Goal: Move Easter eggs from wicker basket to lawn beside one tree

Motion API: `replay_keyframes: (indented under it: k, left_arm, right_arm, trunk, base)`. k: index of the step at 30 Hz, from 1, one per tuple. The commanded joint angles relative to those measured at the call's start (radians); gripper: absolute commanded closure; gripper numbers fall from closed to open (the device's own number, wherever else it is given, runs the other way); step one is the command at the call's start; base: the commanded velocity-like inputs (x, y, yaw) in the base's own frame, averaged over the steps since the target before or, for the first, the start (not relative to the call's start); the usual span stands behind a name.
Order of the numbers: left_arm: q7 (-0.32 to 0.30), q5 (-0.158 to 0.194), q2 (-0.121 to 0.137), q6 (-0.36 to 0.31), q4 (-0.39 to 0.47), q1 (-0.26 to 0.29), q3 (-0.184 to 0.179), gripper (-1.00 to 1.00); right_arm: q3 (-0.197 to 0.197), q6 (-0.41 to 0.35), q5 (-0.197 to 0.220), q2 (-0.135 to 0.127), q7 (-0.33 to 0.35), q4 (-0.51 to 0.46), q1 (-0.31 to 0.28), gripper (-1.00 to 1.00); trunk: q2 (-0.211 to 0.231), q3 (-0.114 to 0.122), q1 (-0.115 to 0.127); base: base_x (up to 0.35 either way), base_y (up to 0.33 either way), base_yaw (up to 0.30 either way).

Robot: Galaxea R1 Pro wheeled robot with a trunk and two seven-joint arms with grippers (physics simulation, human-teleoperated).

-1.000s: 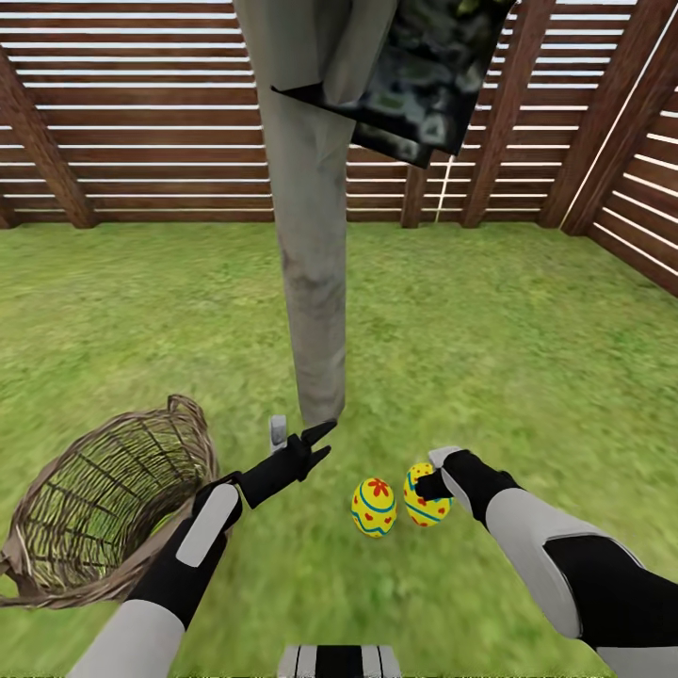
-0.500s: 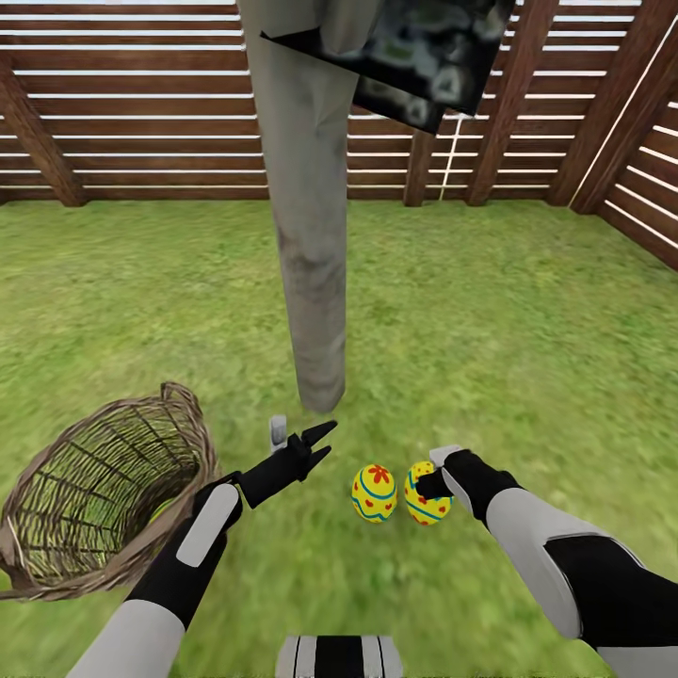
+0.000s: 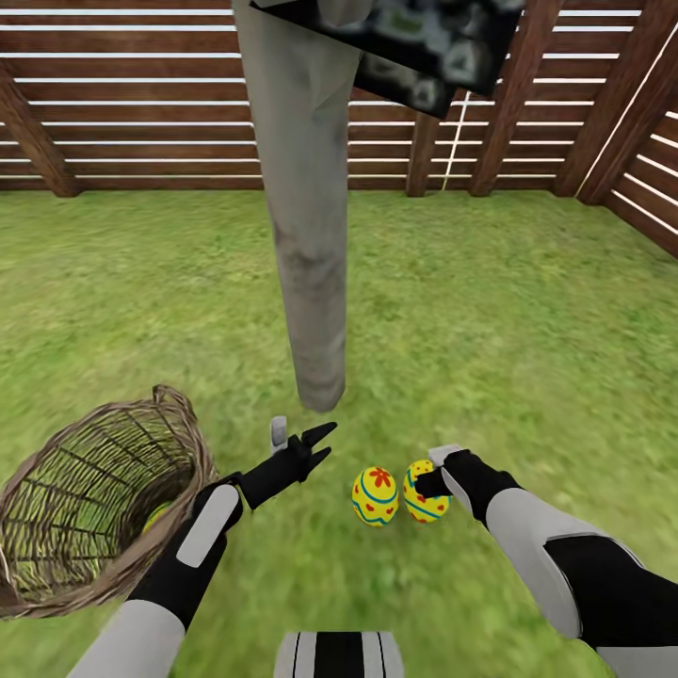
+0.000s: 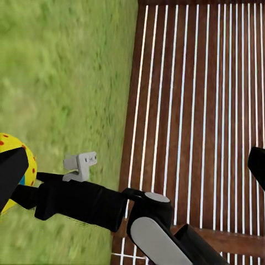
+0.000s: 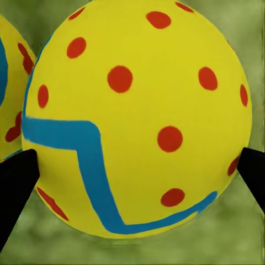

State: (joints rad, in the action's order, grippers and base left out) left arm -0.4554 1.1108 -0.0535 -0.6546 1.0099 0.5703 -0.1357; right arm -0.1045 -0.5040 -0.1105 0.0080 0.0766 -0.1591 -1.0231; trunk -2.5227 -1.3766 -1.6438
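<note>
A brown fence of horizontal wooden slats, braced by slanted posts, closes the far side and turns a corner at the right. Bright light shows through the slat gaps. Mottled green grass covers the ground, perhaps slightly worn in patches.

Left wrist view: lawn; slatted wooden fence; right arm crossing (black and grey links); yellow egg, red-dotted, partly hidden behind a black finger.
</note>
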Motion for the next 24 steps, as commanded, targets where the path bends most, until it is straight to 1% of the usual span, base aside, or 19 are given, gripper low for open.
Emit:
replay_keyframes:
  k: [1,5,7,9,12,18,22,24]
  left_arm:
    - [0.001,0.006,0.0,-0.007,0.0,0.0,0.001,-1.0]
    - [0.001,0.006,0.0,-0.006,0.001,0.0,0.001,-1.0]
    - [0.0,0.006,0.0,-0.005,0.0,0.0,0.001,-1.0]
    - [-0.001,0.006,0.0,-0.005,0.0,0.0,0.001,-1.0]
    - [-0.002,0.006,0.0,-0.005,0.004,0.0,0.001,-1.0]
    - [0.0,0.006,0.0,-0.005,0.003,0.0,0.001,-1.0]
    - [0.0,0.006,0.0,-0.005,0.001,-0.001,0.001,-1.0]
    - [0.0,0.006,0.0,-0.005,0.001,-0.001,0.001,-1.0]
  right_arm:
    - [-0.006,-0.005,-0.011,0.0,0.008,-0.002,0.0,1.0]
    - [-0.006,-0.004,-0.011,0.0,0.008,-0.001,0.0,1.0]
    - [-0.006,-0.004,-0.011,0.0,0.007,-0.002,0.0,1.0]
    - [-0.006,-0.004,-0.01,0.0,-0.023,-0.002,0.0,1.0]
    - [-0.006,-0.004,-0.009,0.0,-0.043,-0.002,0.0,1.0]
    - [-0.006,-0.001,-0.008,0.001,-0.044,-0.001,0.0,1.0]
    - [-0.006,0.036,-0.007,0.001,-0.044,0.0,0.0,1.0]
    - [-0.006,0.041,-0.006,0.001,-0.044,0.0,0.0,1.0]
  trunk:
    - [0.0,-0.001,0.0]
    - [0.0,-0.001,0.0]
    - [0.0,-0.001,0.0]
    - [0.0,-0.001,0.0]
    - [-0.001,-0.012,-0.002]
    - [-0.002,-0.035,-0.004]
    - [-0.003,-0.051,-0.006]
    - [-0.004,-0.059,-0.007]
  base:
    - [0.327,0.0,0.0]
    - [0.333,0.0,0.0]
    - [0.133,0.0,0.0]
    - [0.021,0.0,0.0]
    - [0.002,0.0,0.0]
    - [0.0,0.0,0.0]
    - [0.0,0.0,0.0]
    - [0.0,0.0,0.0]
